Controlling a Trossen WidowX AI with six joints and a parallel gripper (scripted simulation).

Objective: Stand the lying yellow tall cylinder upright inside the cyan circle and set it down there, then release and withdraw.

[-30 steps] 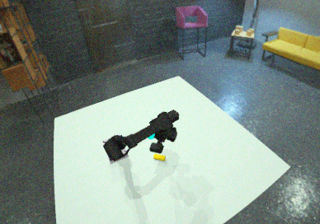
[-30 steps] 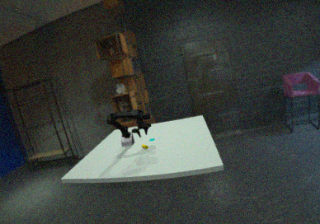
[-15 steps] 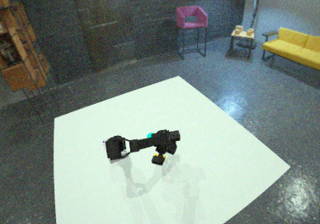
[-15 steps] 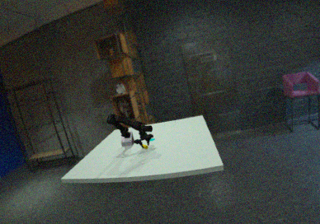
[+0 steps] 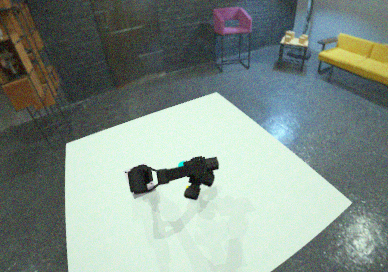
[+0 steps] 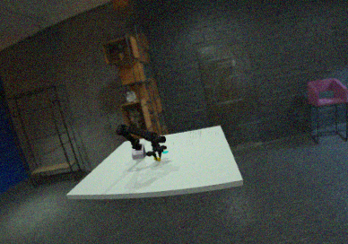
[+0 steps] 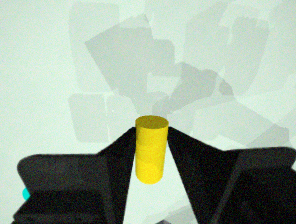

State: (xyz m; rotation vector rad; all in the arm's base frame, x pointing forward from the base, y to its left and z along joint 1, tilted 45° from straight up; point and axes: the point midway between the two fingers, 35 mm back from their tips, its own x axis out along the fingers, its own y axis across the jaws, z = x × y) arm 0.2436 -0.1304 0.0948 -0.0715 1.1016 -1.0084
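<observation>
The yellow tall cylinder (image 5: 187,187) (image 6: 158,159) (image 7: 149,155) is between the two fingers, its long side and one round end showing in the wrist view. It appears to be lying, low over the table; whether it touches the top I cannot tell. My gripper (image 7: 151,130) is shut on it, one finger on each side. In the top and exterior views the arm hides much of the cylinder. The cyan circle (image 5: 181,164) (image 6: 165,152) lies on the table beside the arm, partly hidden by it in the top view; a sliver (image 7: 26,194) shows at the wrist view's left edge.
The white table (image 5: 115,140) (image 6: 197,175) carries the arm's base (image 5: 140,179) (image 6: 138,152). The arm reaches low over the table, and its shadows fall across the top. Shelves, a pink chair and a yellow sofa stand beyond the table.
</observation>
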